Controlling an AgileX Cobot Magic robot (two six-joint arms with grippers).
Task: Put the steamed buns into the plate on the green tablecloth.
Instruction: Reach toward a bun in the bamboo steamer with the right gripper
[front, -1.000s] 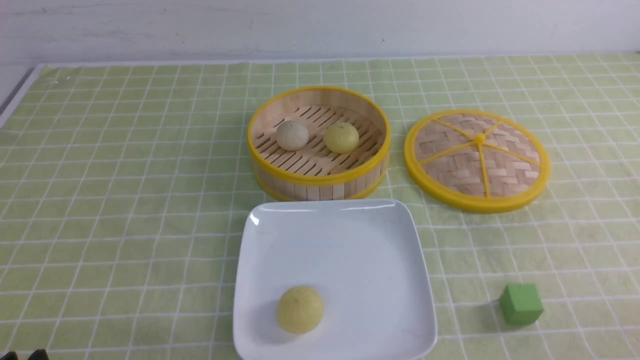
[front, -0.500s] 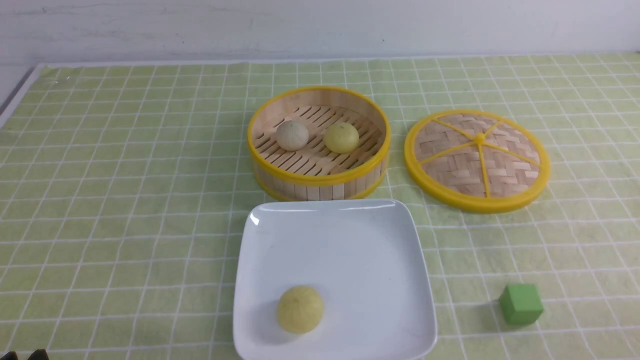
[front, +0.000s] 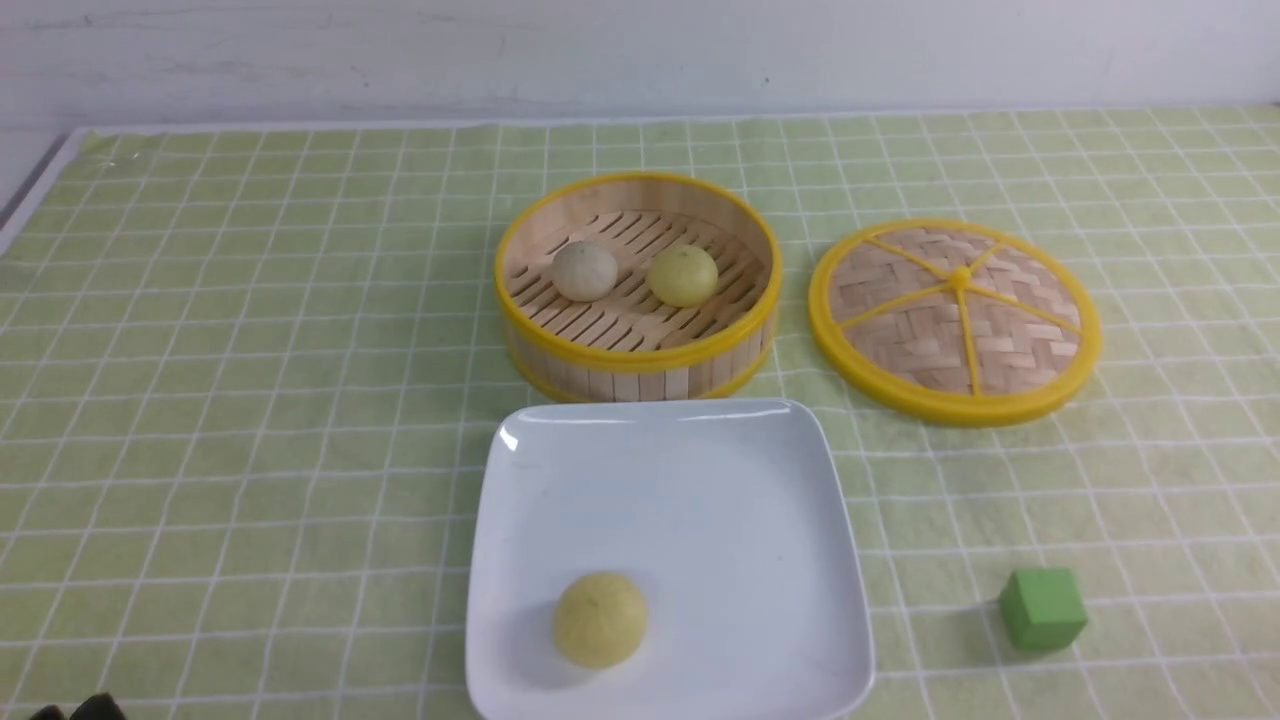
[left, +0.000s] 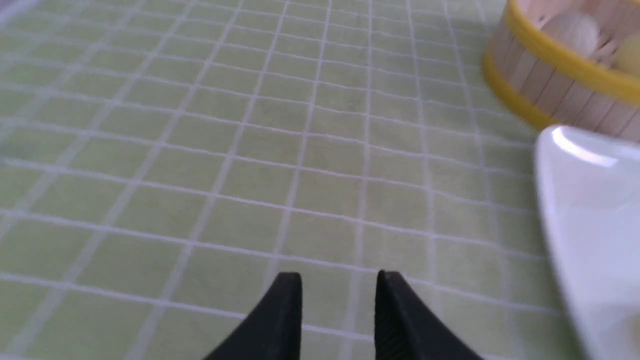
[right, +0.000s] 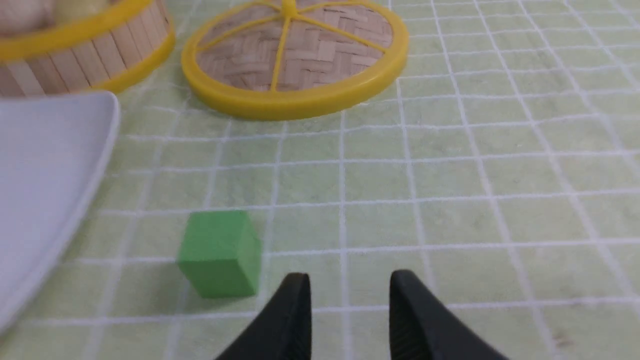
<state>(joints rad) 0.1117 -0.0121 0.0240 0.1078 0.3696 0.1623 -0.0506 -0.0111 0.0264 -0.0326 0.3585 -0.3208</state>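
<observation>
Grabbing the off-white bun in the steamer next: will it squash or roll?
The off-white bun looks smooth and domed, so a grip may slip upward. It rests flat on the steamer slats, so a nudge probably won't roll it. Looks soft: likely dents if squeezed hard.

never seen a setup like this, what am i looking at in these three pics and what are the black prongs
It is a robot with two arms. The wide picture looks forward from between them. The other two come from wrist cameras; the black prongs are the left claw and right claw, both open, holding nothing. On the green tablecloth sit a white plate with one yellow bun, a bamboo steamer holding an off-white bun and a second yellow bun, its lid beside it, and a green cube.
</observation>
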